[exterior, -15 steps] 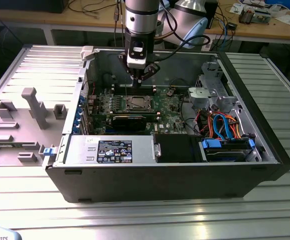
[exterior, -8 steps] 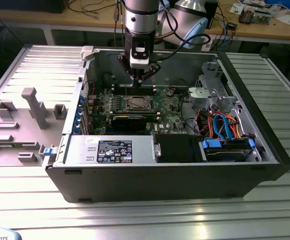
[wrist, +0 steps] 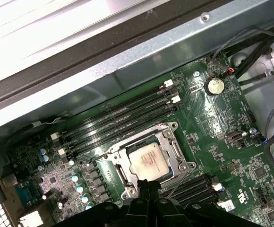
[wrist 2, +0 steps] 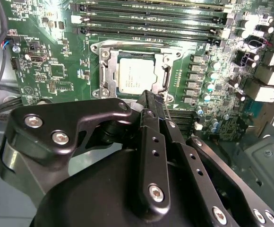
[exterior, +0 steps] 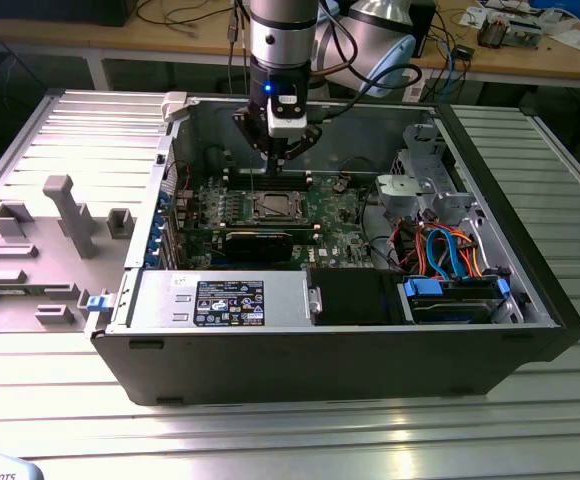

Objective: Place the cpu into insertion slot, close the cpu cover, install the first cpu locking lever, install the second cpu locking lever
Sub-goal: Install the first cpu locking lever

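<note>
The cpu (wrist 2: 134, 75) (wrist: 149, 160), a pale silver square chip, lies in the insertion slot (exterior: 275, 207) on the green motherboard. The cpu cover (wrist 2: 105, 71) (wrist: 171, 147), a thin silver frame, lies flat around the chip. My gripper (wrist 2: 151, 97) (wrist: 149, 185) (exterior: 273, 168) hangs a little above one edge of the socket. Its black fingers are shut together with nothing between them. In both wrist views the fingers hide that edge of the socket, and I cannot tell how the locking levers stand.
Long black memory slots (wrist: 123, 116) run beside the socket, with a coin battery (wrist: 215, 85) further along. The open case holds a power supply (exterior: 225, 300), a drive cage (exterior: 425, 185) and orange and blue cables (exterior: 450, 250). A grey fixture tray (exterior: 60, 230) lies at the exterior view's left.
</note>
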Available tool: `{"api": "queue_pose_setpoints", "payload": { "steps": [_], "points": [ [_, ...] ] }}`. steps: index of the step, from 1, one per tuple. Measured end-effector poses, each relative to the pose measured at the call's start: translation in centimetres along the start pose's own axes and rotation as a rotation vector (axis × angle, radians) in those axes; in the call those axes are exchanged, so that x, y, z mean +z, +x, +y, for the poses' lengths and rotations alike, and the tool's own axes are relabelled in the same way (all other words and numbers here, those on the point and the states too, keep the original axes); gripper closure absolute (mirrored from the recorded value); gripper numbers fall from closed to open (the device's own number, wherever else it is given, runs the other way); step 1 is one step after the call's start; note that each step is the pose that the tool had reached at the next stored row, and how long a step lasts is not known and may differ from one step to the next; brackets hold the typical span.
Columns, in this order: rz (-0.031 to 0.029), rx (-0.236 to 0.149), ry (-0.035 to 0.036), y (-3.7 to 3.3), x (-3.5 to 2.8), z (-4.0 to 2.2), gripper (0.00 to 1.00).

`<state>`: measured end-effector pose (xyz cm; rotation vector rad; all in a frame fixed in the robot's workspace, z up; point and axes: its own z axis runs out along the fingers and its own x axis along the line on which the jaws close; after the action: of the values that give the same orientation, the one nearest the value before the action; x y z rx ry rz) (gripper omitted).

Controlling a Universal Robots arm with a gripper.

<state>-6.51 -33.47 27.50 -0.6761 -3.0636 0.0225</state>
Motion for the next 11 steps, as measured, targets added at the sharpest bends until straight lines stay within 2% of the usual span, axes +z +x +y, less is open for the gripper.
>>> {"api": "queue_pose_setpoints", "payload": {
  "steps": [11],
  "points": [
    [0.0000,0.000,0.0000,0.00,0.00,0.00,0.89]
  ]
}}
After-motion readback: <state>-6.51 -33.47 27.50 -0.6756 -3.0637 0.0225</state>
